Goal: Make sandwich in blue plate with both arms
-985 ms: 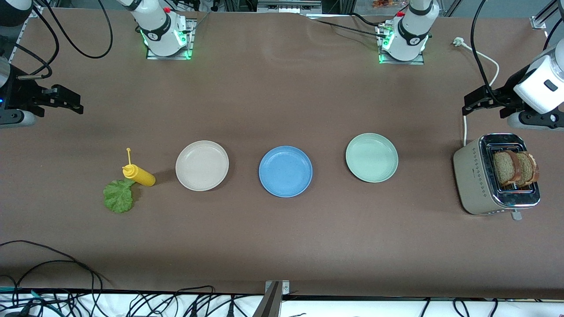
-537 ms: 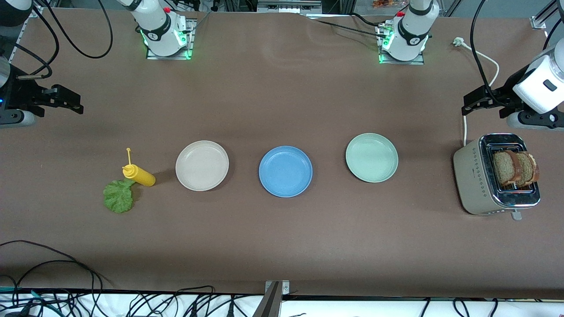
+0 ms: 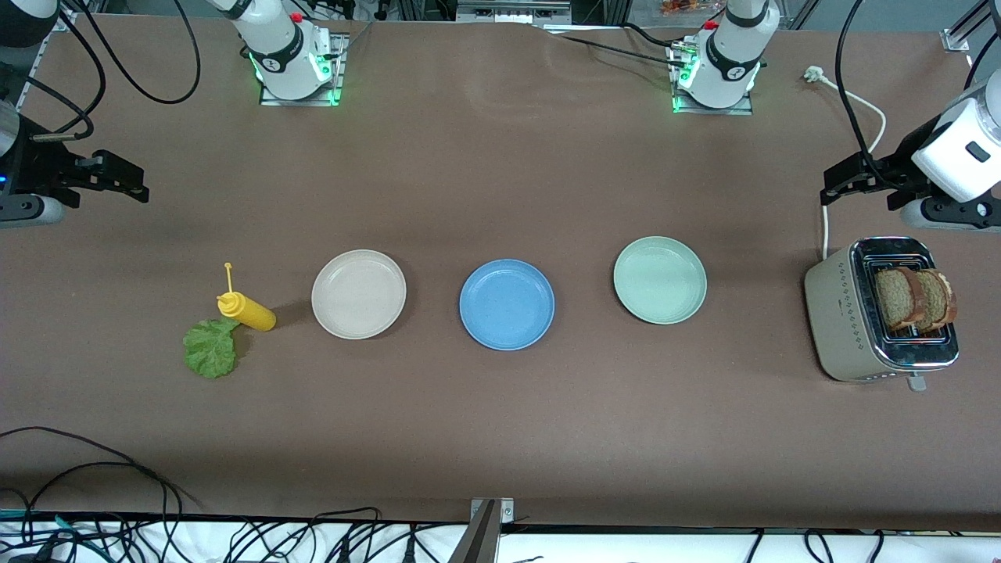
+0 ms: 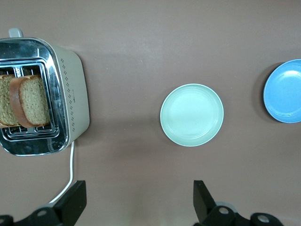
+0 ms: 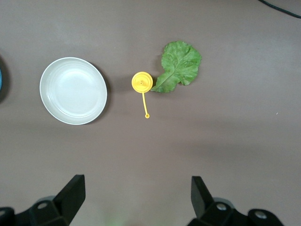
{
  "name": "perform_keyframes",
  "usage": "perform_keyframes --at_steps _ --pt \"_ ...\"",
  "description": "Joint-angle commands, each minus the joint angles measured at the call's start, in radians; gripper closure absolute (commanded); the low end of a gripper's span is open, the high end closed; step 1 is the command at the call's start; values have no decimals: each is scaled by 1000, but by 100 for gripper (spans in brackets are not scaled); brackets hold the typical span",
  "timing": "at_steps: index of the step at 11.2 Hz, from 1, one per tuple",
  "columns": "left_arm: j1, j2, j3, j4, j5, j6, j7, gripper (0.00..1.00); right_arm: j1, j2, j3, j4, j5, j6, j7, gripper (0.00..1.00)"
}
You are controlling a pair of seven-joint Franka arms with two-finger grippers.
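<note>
Unchanged: blue plate (image 3: 507,304) empty; bread (image 3: 913,298) in toaster (image 3: 848,313); lettuce (image 3: 210,349) untouched. Left gripper (image 4: 138,202), right gripper (image 5: 136,200): wide open, empty, waiting. Task unstarted.

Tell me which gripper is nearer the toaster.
Left. The left gripper, open, hangs at the left arm's end of the table beside the toaster. The right gripper, open, is at the right arm's end, past all three plates.

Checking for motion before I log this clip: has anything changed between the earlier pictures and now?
No visible change. The left gripper and right gripper still wait open, holding nothing; bread slices in the toaster, lettuce leaf and blue plate are unmoved.
</note>
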Motion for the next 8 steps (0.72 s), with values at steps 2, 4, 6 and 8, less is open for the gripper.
perform_keyframes --at_steps 2,4,6,8 --pt "8 -2 2 -2 -5 11 22 0 -3 -1 2 1 19 -5 -16 0" --pt "8 0 2 -2 -5 11 22 0 -3 0 2 3 17 0 -16 0" --pt "8 0 5 -2 -5 11 21 0 -3 0 2 3 17 0 -16 0" --pt "14 13 13 -2 -7 14 22 0 -3 0 2 3 17 0 -17 0"
